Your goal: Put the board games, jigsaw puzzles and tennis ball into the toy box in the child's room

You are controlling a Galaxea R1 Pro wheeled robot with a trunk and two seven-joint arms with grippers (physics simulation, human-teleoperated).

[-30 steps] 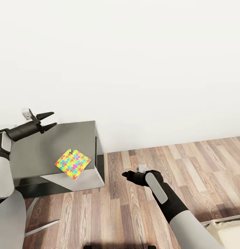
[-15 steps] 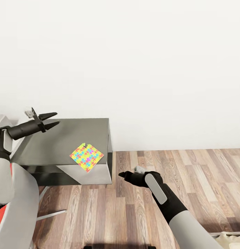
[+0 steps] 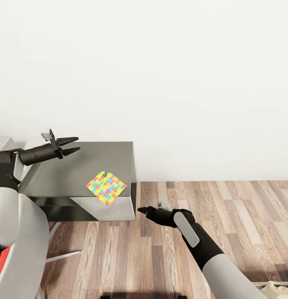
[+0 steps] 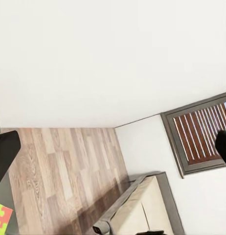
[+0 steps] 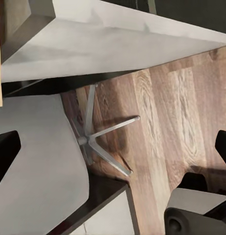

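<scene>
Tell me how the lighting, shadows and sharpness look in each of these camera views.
Head view: even, soft light, no glare; the multicolour jigsaw puzzle sheet on the dark grey desk corner is crisp. Right wrist view: the metal star-shaped chair base casts a soft shadow on the wood-plank floor. Left wrist view: sharp, with flat white walls.

No readable text, labels, brands or numbers showed in any view. The jigsaw puzzle (image 3: 106, 188) on the bench (image 3: 69, 176) carried only coloured interlocking pieces, no print. Wall, floor and arm housings were unmarked.
</scene>
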